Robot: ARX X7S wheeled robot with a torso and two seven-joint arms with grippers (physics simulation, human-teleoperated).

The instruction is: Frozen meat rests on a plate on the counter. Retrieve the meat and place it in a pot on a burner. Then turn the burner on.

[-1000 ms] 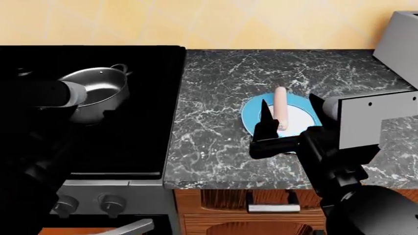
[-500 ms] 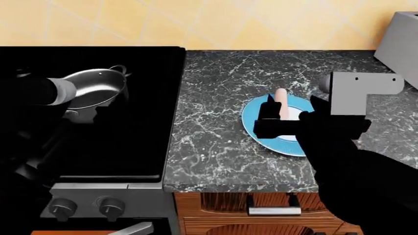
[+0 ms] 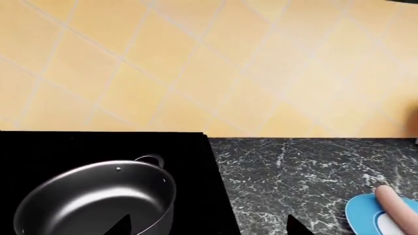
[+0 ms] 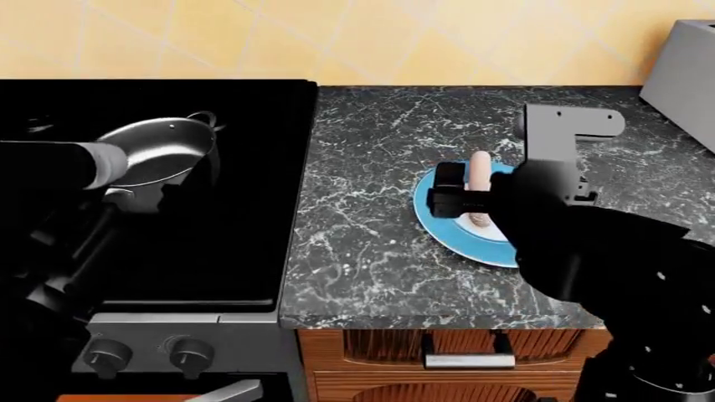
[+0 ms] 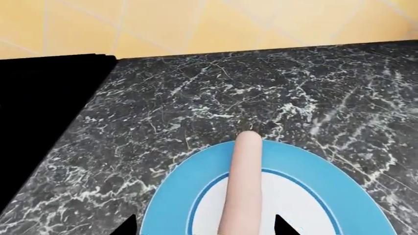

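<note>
1. Retrieval is the step in hand: the frozen meat [image 4: 480, 188] lies on the plate [image 4: 438, 219] on the counter [image 4: 369, 159], one end overhanging the rim at 12 o'clock.
2. Right gripper [image 4: 470, 198] hangs over the sausage with its fingers apart; the wrist view shows a fingertip [image 5: 282, 226] on each side of it, not yet touching, by my reading.
3. Next move, I judge: settle lower, close across the middle, lift.
4. Pot [image 4: 156, 155] waits on the stove at 9 o'clock from the plate; its burner is hidden in blackness.
5. Left gripper [image 3: 207, 226] near the pot has its fingertips apart, holding nothing.
</note>
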